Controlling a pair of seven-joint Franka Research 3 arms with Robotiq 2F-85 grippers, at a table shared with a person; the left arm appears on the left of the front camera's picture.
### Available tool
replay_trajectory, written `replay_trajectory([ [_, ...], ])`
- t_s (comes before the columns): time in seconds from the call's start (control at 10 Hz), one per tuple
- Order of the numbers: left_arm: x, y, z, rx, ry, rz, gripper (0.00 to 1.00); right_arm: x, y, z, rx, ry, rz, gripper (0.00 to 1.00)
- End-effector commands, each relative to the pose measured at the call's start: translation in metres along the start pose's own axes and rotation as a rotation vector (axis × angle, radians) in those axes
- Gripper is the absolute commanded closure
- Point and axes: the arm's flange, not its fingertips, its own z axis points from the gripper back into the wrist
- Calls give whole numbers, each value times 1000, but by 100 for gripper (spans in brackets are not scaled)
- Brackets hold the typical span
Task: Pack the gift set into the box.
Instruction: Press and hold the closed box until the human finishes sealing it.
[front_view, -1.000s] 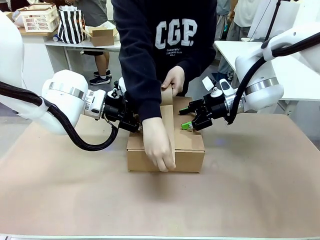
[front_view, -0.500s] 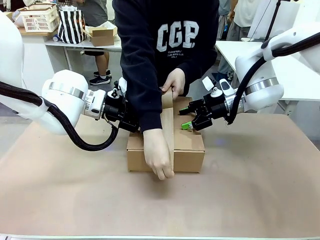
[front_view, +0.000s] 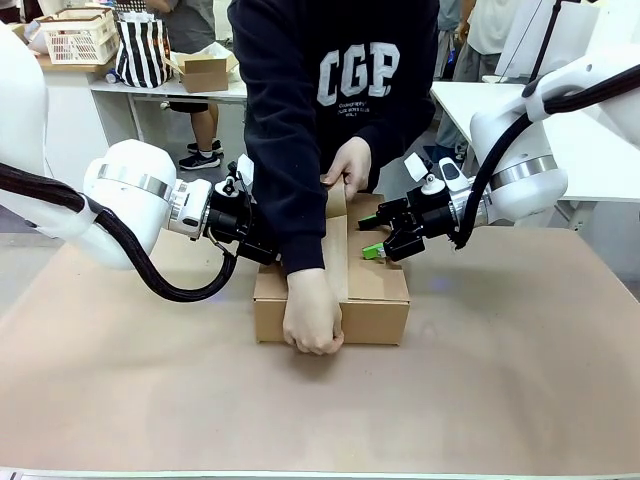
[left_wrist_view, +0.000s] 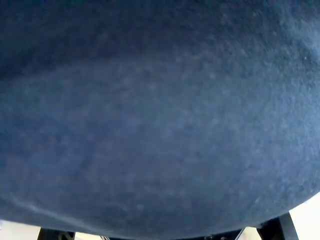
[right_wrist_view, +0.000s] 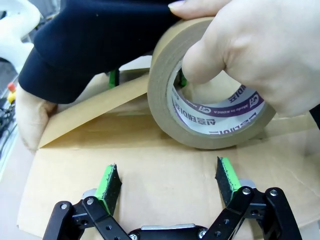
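The box (front_view: 377, 296) sits mid-table with its flaps down; the gift set is out of view. A person runs brown tape (front_view: 336, 250) along the top seam. One hand (front_view: 313, 325) presses the strip over the front edge while the other holds the tape roll (right_wrist_view: 210, 117) at the far edge. My right gripper (front_view: 373, 247) is open, its green pads (right_wrist_view: 109, 181) low over the box top (right_wrist_view: 150, 192) on the right side. My left gripper (front_view: 252, 237) is at the box's left side, mostly behind the person's dark sleeve (left_wrist_view: 160, 115). Its two green pads (right_wrist_view: 114, 78) stand apart beyond the roll.
The person stands at the far edge, leaning over the box. Bare brown table (front_view: 500, 380) lies in front and to both sides. A table behind on the left holds a white basket (front_view: 78, 35), a striped bag (front_view: 140, 50) and a small carton (front_view: 205, 72).
The person's near hand slid down over the box's front edge, folding the tape onto the front face. Both grippers stayed where they were.
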Motion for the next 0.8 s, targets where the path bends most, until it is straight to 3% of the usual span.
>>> replay_trajectory([
  [0.0, -4, -1, -1, -2, 1, -12, 0, -2, 1, -1, -4, 9, -1, 0],
  [0.7, -4, -1, -1, -2, 1, -12, 0, -2, 1, -1, -4, 9, -1, 0],
])
